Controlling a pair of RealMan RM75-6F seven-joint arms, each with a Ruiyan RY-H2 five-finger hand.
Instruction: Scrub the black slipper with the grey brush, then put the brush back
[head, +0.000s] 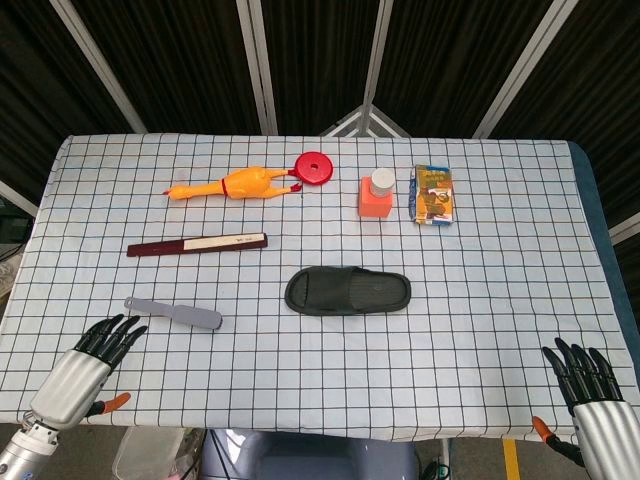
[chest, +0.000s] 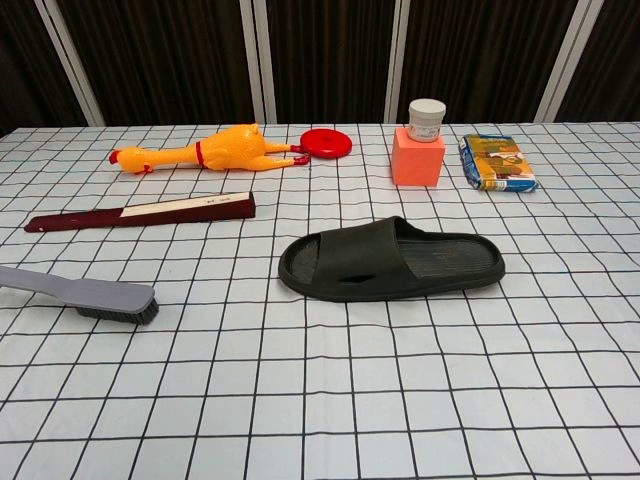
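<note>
The black slipper (head: 348, 291) (chest: 392, 264) lies flat near the middle of the checked table, toe end to the left. The grey brush (head: 173, 313) (chest: 88, 295) lies to its left, bristles down, handle pointing left. My left hand (head: 105, 345) hovers at the table's front left corner, fingers spread and holding nothing, just short of the brush handle's tip. My right hand (head: 583, 370) hovers at the front right corner, fingers apart and empty, far from the slipper. Neither hand appears in the chest view.
Behind the brush lies a dark red folded fan (head: 197, 244) (chest: 140, 212). At the back are a yellow rubber chicken (head: 235, 185) (chest: 205, 150), a red disc (head: 314, 167) (chest: 326, 143), a white-capped jar on an orange block (head: 377, 195) (chest: 420, 145) and a snack packet (head: 433, 194) (chest: 496, 161).
</note>
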